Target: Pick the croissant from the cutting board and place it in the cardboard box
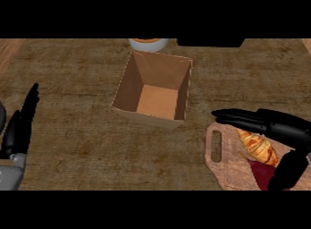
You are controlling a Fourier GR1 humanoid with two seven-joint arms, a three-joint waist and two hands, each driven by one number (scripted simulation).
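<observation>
Far left of the cardboard box (pixel 155 89), the left hand (pixel 19 127) rests with fingers straight up, holding nothing. The box stands open on the counter (pixel 72 67). Right of and nearer than the box, the croissant (pixel 257 145) lies on the cutting board (pixel 227 165); the right hand (pixel 280 127) arches over it, fingers extended, thumb down, not closed on it.

Open counter (pixel 72 129) between the cutting board (pixel 225 172) and the cardboard box (pixel 155 89), nothing sitting in that gap; box mouth is wide open, only its tall walls to get over; a white cup (pixel 148 43) and a dark block (pixel 211 42) crowd just behind it; left side's bare.
</observation>
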